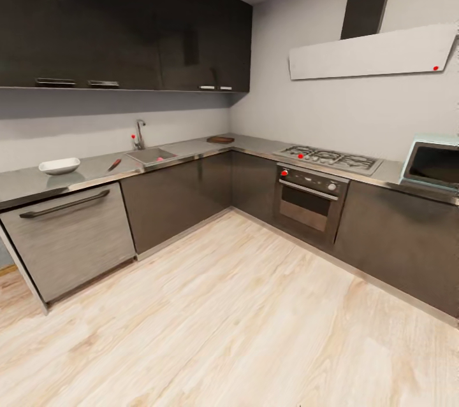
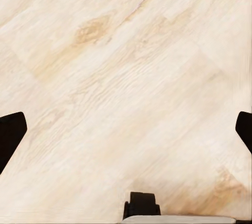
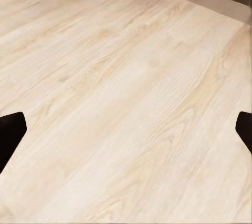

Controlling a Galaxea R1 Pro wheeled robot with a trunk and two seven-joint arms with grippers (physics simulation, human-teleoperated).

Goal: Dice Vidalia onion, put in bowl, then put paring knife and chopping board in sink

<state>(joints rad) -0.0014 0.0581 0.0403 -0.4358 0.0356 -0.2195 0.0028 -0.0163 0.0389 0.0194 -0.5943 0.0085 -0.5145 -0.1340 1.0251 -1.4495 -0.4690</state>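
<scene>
Facing the kitchen corner from across the floor

Head view: paring knife (image 1: 114,165) is lying on the counter (image 1: 25,181) between bowl (image 1: 59,166) and sink (image 1: 152,155), long axis slanting toward the back wall; onion (image 1: 160,158) is sitting in the sink, chopping board (image 1: 220,139) farther along.

Left wrist: left end effector (image 2: 126,129) is spread apart over wood floor (image 2: 126,66).

Right wrist: right end effector (image 3: 126,129) is likewise spread apart.

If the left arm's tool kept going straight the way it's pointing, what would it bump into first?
Most likely the pale wooden plank floor: the left tool, its dark fingertips spread wide, points at bare boards with nothing in between. How far off is unclear.
</scene>
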